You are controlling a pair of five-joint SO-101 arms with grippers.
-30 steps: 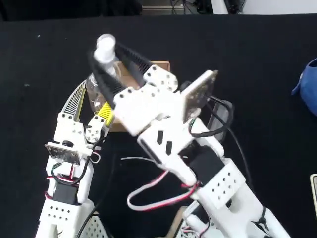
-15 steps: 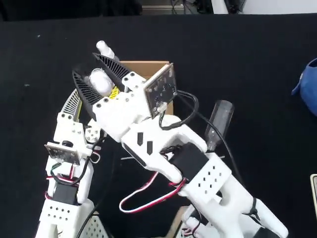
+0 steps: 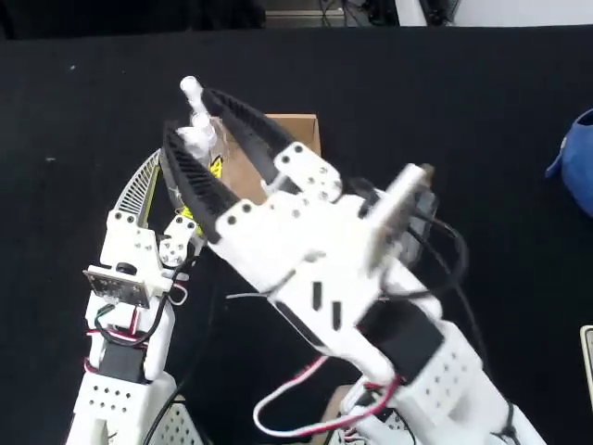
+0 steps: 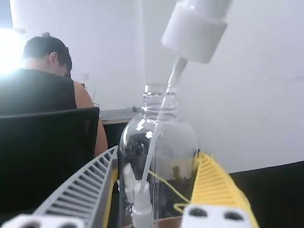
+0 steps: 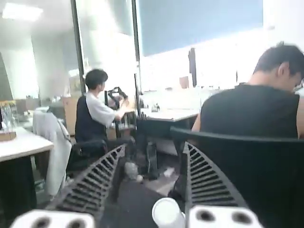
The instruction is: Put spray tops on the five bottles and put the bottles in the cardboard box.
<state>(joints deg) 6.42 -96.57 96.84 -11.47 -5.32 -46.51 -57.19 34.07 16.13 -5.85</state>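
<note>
Clamping the bottle [image 4: 161,142] upright between its grey and yellow fingers, the left gripper [image 4: 158,159] acts as a vise, so the open neck faces up and cannot wander while the other arm works above it. The bottle is held close by the cardboard box [image 3: 295,130] over the dark bench [image 3: 463,120], probably so that the later drop into the box is short. The spray top [image 4: 197,26] sits tilted above the neck and is not yet seated. Its thin tube runs down through the mouth toward the bottle's floor, while the white cap leans off to one side. The right gripper [image 3: 188,113] stands over it with its black fingers spread wide, one on each side of the spray top, and as far as I can judge it grips nothing. That straddle looks like preparation for closing on the cap, straightening it over the neck and pressing or twisting it home.
</note>
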